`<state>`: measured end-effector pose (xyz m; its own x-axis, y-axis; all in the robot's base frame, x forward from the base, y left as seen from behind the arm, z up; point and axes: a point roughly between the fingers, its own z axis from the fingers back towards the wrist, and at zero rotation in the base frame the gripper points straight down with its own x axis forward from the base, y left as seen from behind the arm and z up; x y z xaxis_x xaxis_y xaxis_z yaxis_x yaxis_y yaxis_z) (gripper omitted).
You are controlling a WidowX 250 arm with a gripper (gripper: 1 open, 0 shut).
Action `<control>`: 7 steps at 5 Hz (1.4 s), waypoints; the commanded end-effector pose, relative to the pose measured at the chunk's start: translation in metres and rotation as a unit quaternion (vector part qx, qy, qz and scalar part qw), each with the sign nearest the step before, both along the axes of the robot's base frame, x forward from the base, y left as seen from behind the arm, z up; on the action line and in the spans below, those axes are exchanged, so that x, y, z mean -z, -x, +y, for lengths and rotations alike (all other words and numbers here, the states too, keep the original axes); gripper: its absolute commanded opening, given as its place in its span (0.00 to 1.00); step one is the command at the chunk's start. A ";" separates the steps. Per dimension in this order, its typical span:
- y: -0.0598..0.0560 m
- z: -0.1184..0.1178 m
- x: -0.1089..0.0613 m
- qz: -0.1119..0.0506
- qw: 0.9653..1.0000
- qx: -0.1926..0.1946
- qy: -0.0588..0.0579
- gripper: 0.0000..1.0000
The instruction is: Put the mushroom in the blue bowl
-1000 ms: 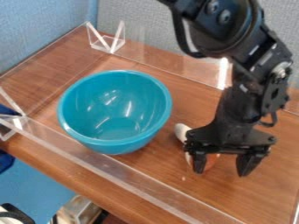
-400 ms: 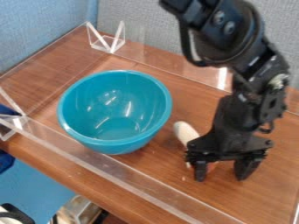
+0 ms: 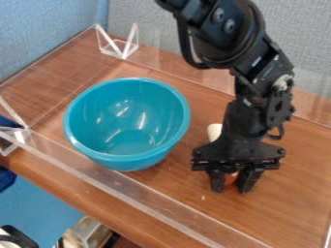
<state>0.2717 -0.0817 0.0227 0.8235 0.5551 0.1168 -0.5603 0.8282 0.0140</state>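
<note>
Clearly the task is at its start: the blue bowl (image 3: 127, 122) holds nothing. To the bowl's right, the gripper (image 3: 237, 177) stands low on the table (image 3: 77, 68), fingers narrowed around the mushroom (image 3: 229, 172); a firm hold cannot be confirmed. Lifting and dropping remain.

1. You see a brown wooden table (image 3: 155, 73) with a visible grain.
2. Clear acrylic walls (image 3: 123, 199) stand along the table's edges.
3. A pale blue wall (image 3: 45, 24) rises behind the table's far left side.
</note>
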 end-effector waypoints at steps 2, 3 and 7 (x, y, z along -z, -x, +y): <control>0.000 0.013 -0.015 -0.013 1.000 0.021 0.004 0.00; 0.007 0.014 -0.026 -0.014 0.999 0.037 0.004 0.00; -0.003 0.067 -0.139 -0.067 0.996 -0.011 0.051 0.00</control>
<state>0.2706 -0.0130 0.1438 0.7956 0.5942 0.1185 -0.5848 0.8042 -0.1062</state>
